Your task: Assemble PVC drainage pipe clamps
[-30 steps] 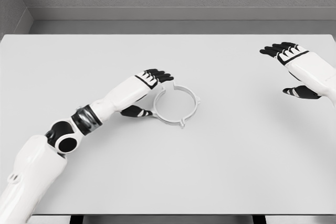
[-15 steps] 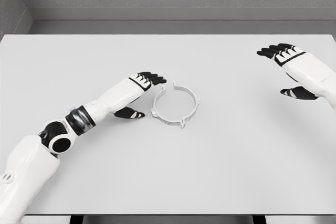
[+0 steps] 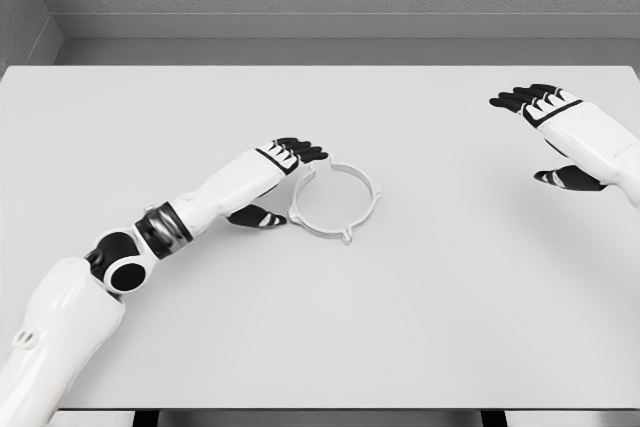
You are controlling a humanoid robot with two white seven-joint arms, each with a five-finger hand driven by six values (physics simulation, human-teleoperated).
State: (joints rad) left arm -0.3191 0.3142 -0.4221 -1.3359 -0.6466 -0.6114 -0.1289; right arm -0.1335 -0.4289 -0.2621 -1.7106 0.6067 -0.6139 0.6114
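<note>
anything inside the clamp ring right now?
Inside the clamp ring only bare white table shows, no pipe or second part. The left hand sits at its left rim, fingers open, not reaching into the ring. Whether it touches the rim cannot be told.

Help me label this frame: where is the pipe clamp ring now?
In the head view the pipe clamp ring lies flat on the white table, slightly right of centre, just right of the left robot hand.

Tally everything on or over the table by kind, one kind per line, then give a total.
Pipe clamp ring: 1
Robot hands, left hand and right hand: 2
Total: 3, over the white table.
</note>
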